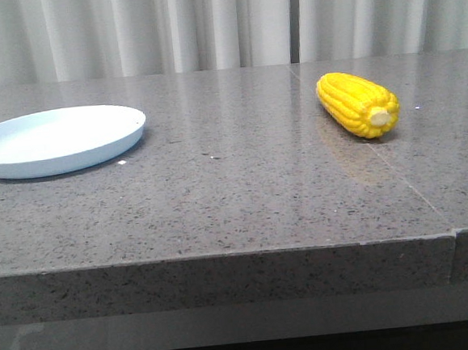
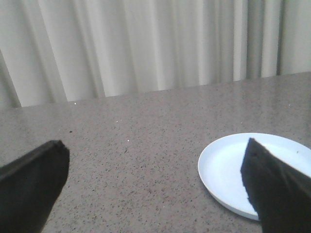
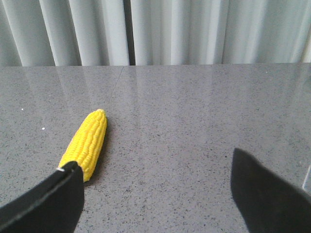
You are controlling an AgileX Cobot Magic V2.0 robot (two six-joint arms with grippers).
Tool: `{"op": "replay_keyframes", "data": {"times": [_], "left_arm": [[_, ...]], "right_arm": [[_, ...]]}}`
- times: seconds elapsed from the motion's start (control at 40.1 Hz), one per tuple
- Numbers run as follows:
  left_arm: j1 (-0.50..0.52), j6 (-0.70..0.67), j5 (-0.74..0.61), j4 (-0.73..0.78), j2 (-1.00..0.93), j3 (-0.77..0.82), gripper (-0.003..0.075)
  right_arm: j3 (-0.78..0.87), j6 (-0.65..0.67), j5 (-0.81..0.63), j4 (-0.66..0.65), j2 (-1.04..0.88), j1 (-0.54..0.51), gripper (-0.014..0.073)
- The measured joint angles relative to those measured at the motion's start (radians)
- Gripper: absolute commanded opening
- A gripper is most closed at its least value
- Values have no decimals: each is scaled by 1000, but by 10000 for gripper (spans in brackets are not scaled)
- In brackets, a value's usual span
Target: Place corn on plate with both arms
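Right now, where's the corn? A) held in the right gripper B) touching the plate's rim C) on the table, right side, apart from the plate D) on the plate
C: the corn lies on the table at the right, with bare stone between it and the plate at the left.

A grey speckled stone counter [image 1: 244,198] is seen, polished enough that pale reflections are carried on its surface. A thin seam [image 1: 396,170] is cut across it on the right side, and a small step is shown at its front edge. Behind it, white pleated curtains [image 1: 165,26] are hung, with a dark gap [image 1: 294,16] between two panels.
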Motion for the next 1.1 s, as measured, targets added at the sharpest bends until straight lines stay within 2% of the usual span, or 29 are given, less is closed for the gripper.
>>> {"op": "replay_keyframes", "data": {"times": [0.199, 0.424, 0.548, 0.673, 0.798, 0.922, 1.097], "left_arm": [[0, 0, -26, -45, 66, -14, 692], [-54, 0, 48, -53, 338, -178, 692], [-90, 0, 167, -74, 513, -317, 692], [-96, 0, 379, -122, 715, -481, 692], [-96, 0, 535, -135, 887, -611, 692], [-96, 0, 606, -143, 1030, -698, 692], [-96, 0, 620, -176, 1185, -764, 692]], "right_arm": [[0, 0, 0, 0, 0, 0, 640], [0, 0, 0, 0, 0, 0, 640], [0, 0, 0, 0, 0, 0, 640], [0, 0, 0, 0, 0, 0, 640], [0, 0, 0, 0, 0, 0, 640], [0, 0, 0, 0, 0, 0, 640], [0, 0, 0, 0, 2, 0, 640]]}}
